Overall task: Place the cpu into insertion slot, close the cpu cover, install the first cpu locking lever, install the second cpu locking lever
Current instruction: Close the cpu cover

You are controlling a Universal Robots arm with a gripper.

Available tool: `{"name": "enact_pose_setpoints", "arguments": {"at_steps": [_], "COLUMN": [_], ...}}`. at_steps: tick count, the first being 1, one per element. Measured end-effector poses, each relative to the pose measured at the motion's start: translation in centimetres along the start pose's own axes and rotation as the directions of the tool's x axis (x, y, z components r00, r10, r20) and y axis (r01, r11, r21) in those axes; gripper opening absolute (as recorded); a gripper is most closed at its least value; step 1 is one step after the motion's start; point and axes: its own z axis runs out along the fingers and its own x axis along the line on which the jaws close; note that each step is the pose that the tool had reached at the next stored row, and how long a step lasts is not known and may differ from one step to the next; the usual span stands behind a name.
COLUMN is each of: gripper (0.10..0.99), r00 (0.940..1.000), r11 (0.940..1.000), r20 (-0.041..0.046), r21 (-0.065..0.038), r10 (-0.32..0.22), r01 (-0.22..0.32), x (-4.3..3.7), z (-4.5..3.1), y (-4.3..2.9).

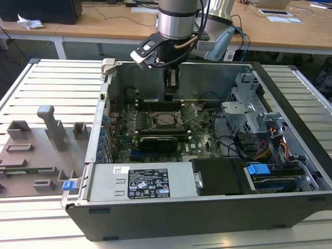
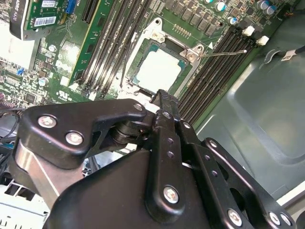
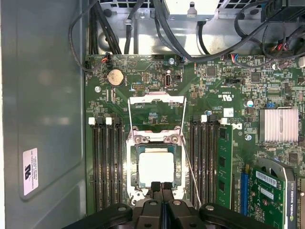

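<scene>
I find the cpu already seated in the insertion slot, my pincer clenched on nothing at the slot's twelve o'clock in the exterior view, the cpu cover open, and a locking lever apparently unfastened.

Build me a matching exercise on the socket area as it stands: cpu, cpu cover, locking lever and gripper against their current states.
Things:
1. cpu
2. cpu cover
3. locking lever
4. gripper

States:
A. swung open, off the socket
B. shut, at the socket's edge
C. seated in the insertion slot
D. unlatched, angled out over the memory slots

Pairs: 1-C, 2-A, 3-D, 4-B
</scene>
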Motion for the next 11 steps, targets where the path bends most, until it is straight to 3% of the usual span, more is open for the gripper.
{"name": "enact_pose_setpoints", "arguments": {"at_steps": [4, 8, 11], "gripper": [0.106, 0.106, 0.106], "r00": [1.0000, 1.0000, 1.0000], "r11": [1.0000, 1.0000, 1.0000], "r20": [0.0004, 0.0010, 0.0011], "r21": [0.000, 0.000, 0.001], "r10": [0.000, 0.000, 0.000], "r01": [0.000, 0.000, 0.000], "x": [0.04, 0.08, 0.11], "z": [0.00, -0.01, -0.02], "y": [1.16, 3.19, 4.21]}}
